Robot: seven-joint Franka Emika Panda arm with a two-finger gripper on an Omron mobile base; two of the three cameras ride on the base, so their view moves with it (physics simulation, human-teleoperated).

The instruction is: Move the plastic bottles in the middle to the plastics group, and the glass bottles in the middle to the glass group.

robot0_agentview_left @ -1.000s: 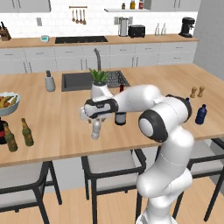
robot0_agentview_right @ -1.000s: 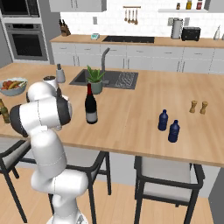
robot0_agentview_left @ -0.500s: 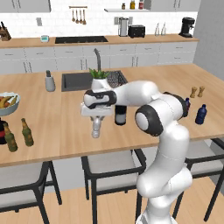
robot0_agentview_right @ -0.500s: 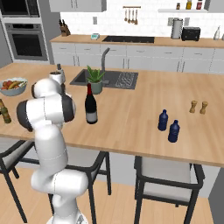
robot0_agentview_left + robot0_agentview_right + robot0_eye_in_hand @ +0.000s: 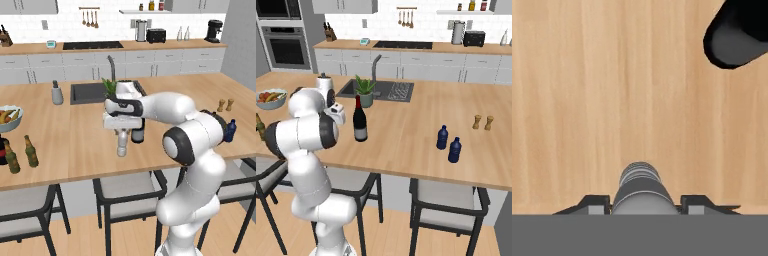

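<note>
Gripper [image 5: 121,133] points straight down over the wooden island counter [image 5: 75,145], jaws closed on the neck of the clear plastic bottle [image 5: 121,145], which hangs upright between the fingers; cannot tell if its base touches the counter. In the hand view the bottle [image 5: 643,192] sits between the two dark finger tips [image 5: 595,204], seen from above, wood grain below. Tall dark wine bottle [image 5: 359,120] with red neck stands just beside the gripper, near the potted plant [image 5: 365,90] and sink [image 5: 387,90]. Far left edge of the counter: two olive-brown beer bottles [image 5: 31,151] near the fruit bowl [image 5: 9,118]. Right side: two dark blue bottles [image 5: 448,143] standing close together, wooden shakers [image 5: 482,122] beyond them. Stools [image 5: 448,212] under the counter.
</note>
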